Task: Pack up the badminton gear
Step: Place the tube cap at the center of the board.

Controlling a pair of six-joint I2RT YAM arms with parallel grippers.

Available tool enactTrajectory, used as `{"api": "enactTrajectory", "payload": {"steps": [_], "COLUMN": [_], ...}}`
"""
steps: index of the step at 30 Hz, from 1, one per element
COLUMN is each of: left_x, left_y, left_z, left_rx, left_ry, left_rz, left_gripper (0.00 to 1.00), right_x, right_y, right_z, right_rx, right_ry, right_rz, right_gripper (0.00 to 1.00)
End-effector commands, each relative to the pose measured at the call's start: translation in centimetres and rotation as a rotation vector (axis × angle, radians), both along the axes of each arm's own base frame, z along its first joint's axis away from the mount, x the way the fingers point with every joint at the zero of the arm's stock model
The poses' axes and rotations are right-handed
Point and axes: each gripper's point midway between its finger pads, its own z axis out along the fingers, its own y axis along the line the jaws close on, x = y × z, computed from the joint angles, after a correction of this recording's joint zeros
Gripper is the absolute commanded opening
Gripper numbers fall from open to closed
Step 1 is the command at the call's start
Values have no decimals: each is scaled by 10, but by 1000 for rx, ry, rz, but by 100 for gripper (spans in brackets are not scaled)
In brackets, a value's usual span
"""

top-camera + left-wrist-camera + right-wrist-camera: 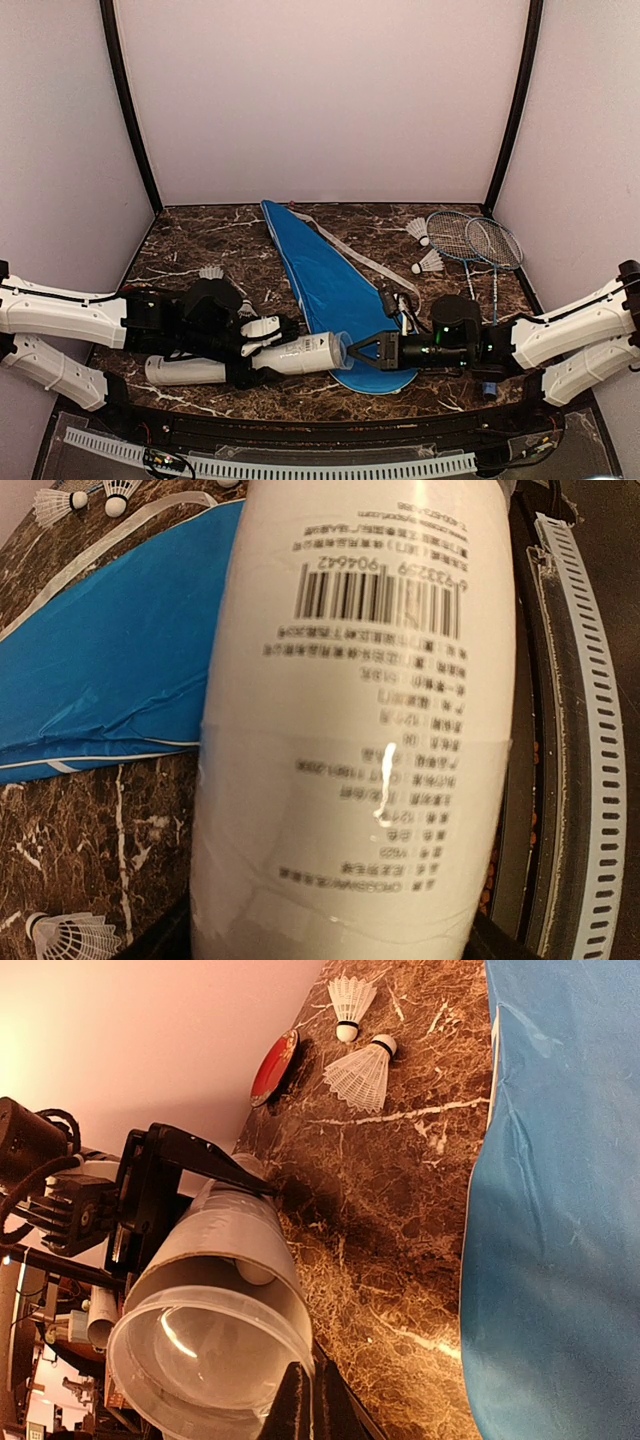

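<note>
The left tool (265, 345) is clamped across the body of the white shuttlecock tube (310, 353), with its jaws set wide to span it. The tube is held nearly level over the front of the worktop (190, 240). Its open end, with a separate clear lid at it, points toward the right arm and overhangs the wide end of the blue racket cover (325, 280).

The right tool (356, 350) is fully closed, with its tips at the rim of the clear lid. The right wrist view does not show whether the tips pinch the rim or only rest against it. A pale round shape shows inside the tube mouth. It may be a shuttlecock cork, but this cannot be confirmed.

Loose items on the worktop:
- Two shuttlecocks (430, 263) lie beside the rackets (470, 240) at the right rear.
- Two more shuttlecocks (365, 1070) lie left of the cover, near a red oval object (275, 1065).
- Both rackets are outside the cover, with their heads overlapping.

The step in hand appears to be loading shuttlecocks into the tube. Packing the rackets into the cover is not yet begun.

The next move calls for the right tool to clear the rim, open, and take a loose shuttlecock. The grip should be light and near the cork, since feather skirts are likely to crush. The left tool should keep the tube mouth steady and reachable.
</note>
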Motion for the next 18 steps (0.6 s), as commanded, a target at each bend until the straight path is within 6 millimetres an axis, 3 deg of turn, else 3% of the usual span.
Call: {"api": "enactTrajectory", "payload": {"steps": [1,18], "left_x": [-3,-3], "left_y": [-1,-1], "left_z": [8,9], "left_rx": [-34,-37], "left_ry": [-6,-6], "left_rz": [-18,-20], "left_gripper": [72,72], "right_x": [4,5], "right_y": [10,12], "right_z": [16,17], "right_rx": [50,59], "right_ry": [-30,-30], "right_rz": [10,11], "right_gripper": [2,2]}}
